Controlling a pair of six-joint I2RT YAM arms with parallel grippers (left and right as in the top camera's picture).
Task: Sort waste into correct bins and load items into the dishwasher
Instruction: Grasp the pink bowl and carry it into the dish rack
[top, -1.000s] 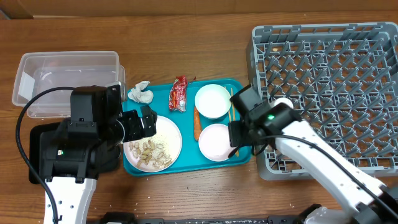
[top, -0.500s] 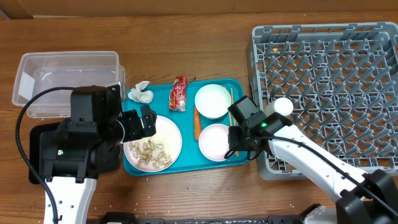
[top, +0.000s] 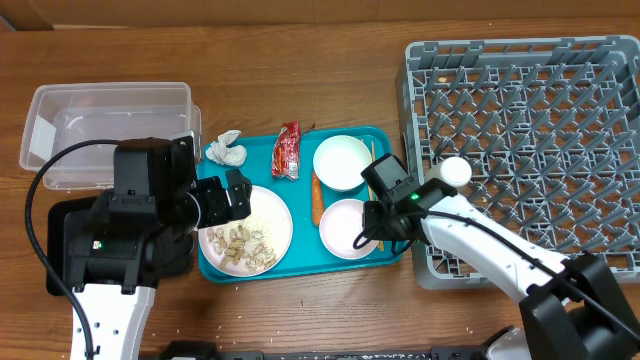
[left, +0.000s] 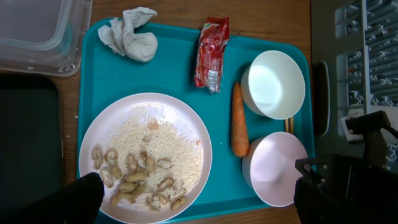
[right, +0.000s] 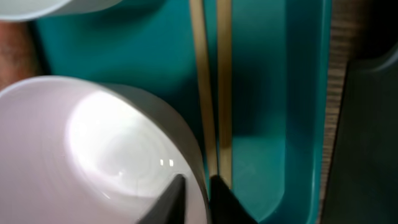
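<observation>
A teal tray (top: 262, 162) holds a plate of rice and peanuts (top: 245, 232), a carrot (top: 317, 200), a red packet (top: 288, 150), a crumpled tissue (top: 226, 149), a white bowl (top: 341, 162), a pink bowl (top: 345, 228) and chopsticks (top: 372, 165). My right gripper (right: 196, 186) is shut on the pink bowl's (right: 93, 155) right rim, one finger inside and one outside, beside the chopsticks (right: 214, 93). My left gripper (left: 199, 205) is open and empty above the plate (left: 146, 155); in the overhead view it (top: 228, 198) is at the tray's left side.
A grey dishwasher rack (top: 530, 120) stands right of the tray, close to my right arm. A clear plastic container (top: 105, 130) is at the back left, and a black bin (top: 60, 245) sits under my left arm.
My right gripper has moved down onto the pink bowl's rim. The left arm has not moved.
</observation>
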